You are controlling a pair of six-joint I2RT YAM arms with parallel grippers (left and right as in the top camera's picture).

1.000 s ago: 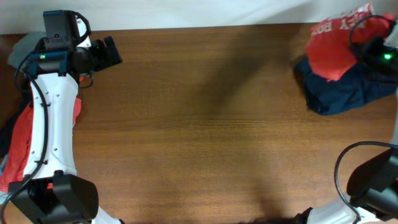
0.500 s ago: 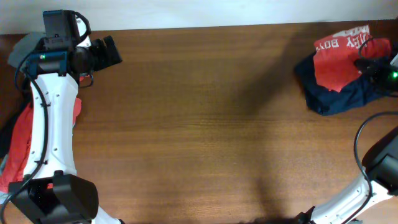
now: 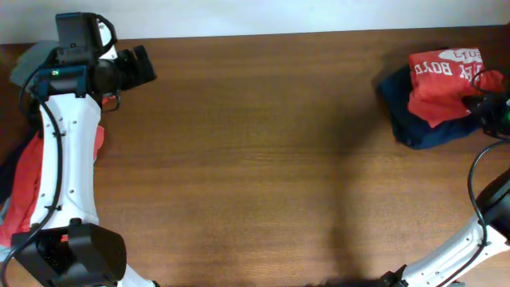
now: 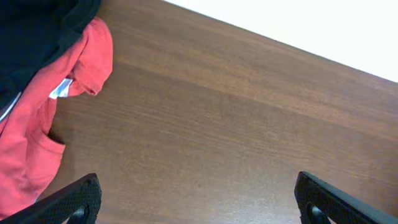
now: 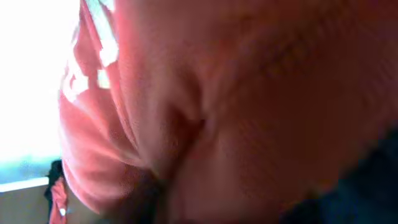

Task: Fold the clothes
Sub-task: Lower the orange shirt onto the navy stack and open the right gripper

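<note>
The orange-red T-shirt lies bunched at the far right corner of the surface, its white chest lettering turned up along its far edge. It rests on top of a crumpled navy piece, which shows on its left and near sides. The right gripper sits at the shirt's right edge, against the fabric. In the right wrist view blurred orange-red cloth fills almost the whole frame, with creases running down toward the lower middle. The fingers themselves do not show, so I cannot tell whether this gripper is clamped on the shirt or merely pressed into it. Well apart, at the far left corner, the left gripper hangs over bare wood. In its own wrist view the two fingertips stand wide apart with nothing between them, so it is open. Beside it, along the left edge of the surface, lies a second orange-red shirt with a small white label showing at a fold, partly covered by a black piece. From overhead a grey piece shows at the far left corner, behind the left arm.
</note>
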